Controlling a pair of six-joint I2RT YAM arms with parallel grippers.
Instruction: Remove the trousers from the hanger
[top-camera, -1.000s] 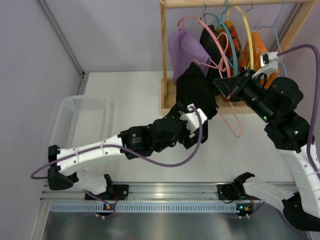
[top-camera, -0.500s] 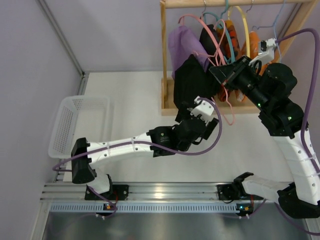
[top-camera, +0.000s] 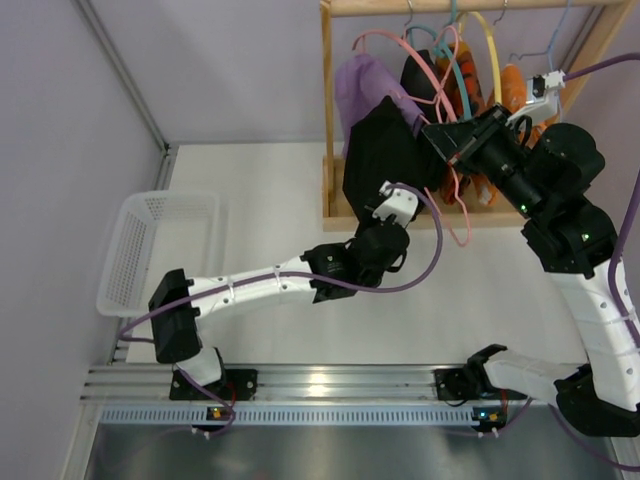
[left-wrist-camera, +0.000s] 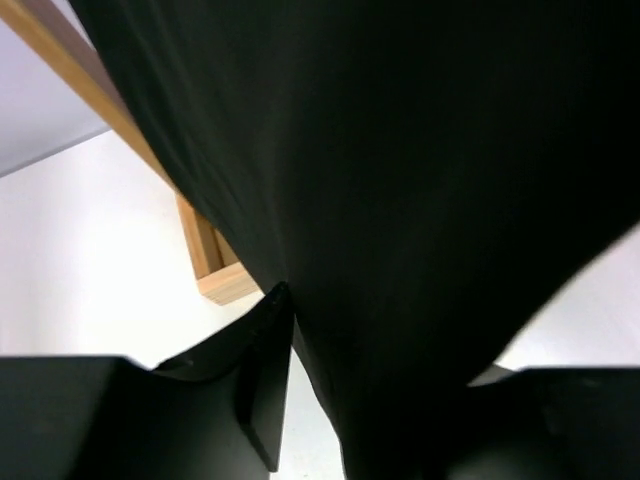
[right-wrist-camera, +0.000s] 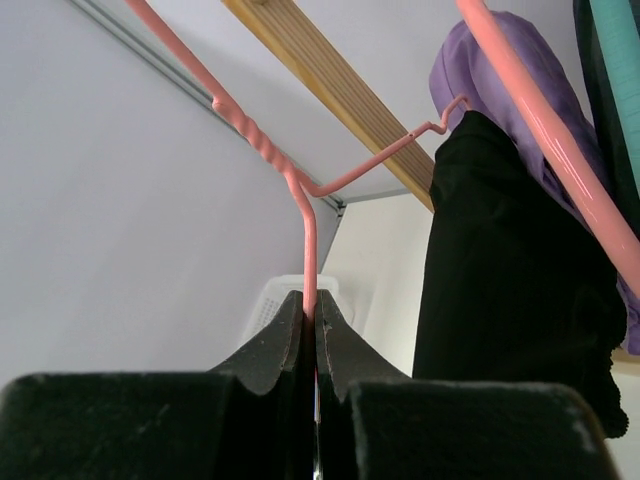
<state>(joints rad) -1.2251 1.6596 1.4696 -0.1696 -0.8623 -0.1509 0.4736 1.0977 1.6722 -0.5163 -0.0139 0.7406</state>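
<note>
The white tabletop (top-camera: 250, 180) is carrying a wooden rack (top-camera: 328, 100) at its far side, with several garments hanging from the top rail on coloured hangers. The black trousers (top-camera: 385, 150) are hanging at the rack's front left corner, draping down past its base board; in the left wrist view they (left-wrist-camera: 420, 200) are filling most of the frame. A white mesh basket (top-camera: 150, 240) is sitting near the tabletop's left edge, well apart from the rack. A purple garment (top-camera: 365, 85) is hanging just behind and above the trousers, touching them.

The pink hanger (top-camera: 462, 225) is tilting out of the rack, its wire looping down to the right of the trousers. The right gripper (top-camera: 440, 140) is pinching that wire: in its own view the 2 fingers (right-wrist-camera: 270, 350) are pressing together on the thin pink rod (right-wrist-camera: 310, 250).

The left gripper (top-camera: 385, 212) is reaching up under the trousers. Its fingers (left-wrist-camera: 262, 380) are standing spread, with the hanging cloth running down between them (whether they are pressing it, I cannot tell).
</note>
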